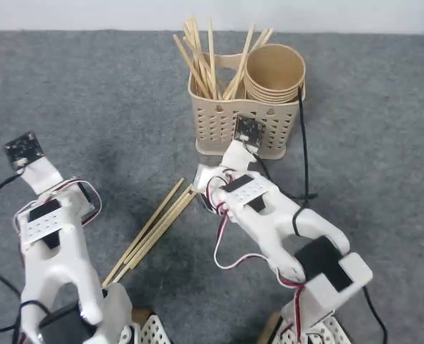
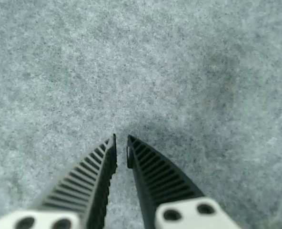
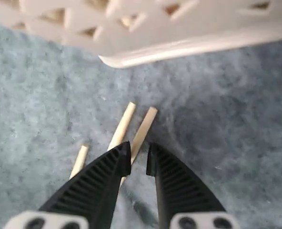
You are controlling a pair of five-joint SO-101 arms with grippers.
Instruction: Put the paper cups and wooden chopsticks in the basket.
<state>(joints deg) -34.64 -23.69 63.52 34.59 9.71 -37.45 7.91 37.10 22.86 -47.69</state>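
A beige slotted basket [image 1: 226, 125] stands at the back of the grey carpet. It holds a stack of paper cups [image 1: 274, 72] and several upright wooden chopsticks [image 1: 208, 57]. More loose chopsticks [image 1: 151, 229] lie slanted on the carpet in front of it. My right gripper [image 3: 139, 157] rests part open over their far ends, with one chopstick [image 3: 143, 126] running under its tips and the basket's base [image 3: 179, 45] just beyond. My left gripper [image 2: 121, 139] is slightly open over bare carpet, holding nothing.
The left arm [image 1: 51, 229] sits at the near left, right beside the chopsticks' near ends. The right arm [image 1: 269, 215] stretches from the near right toward the basket. A black cable [image 1: 300, 136] trails past the basket's right side.
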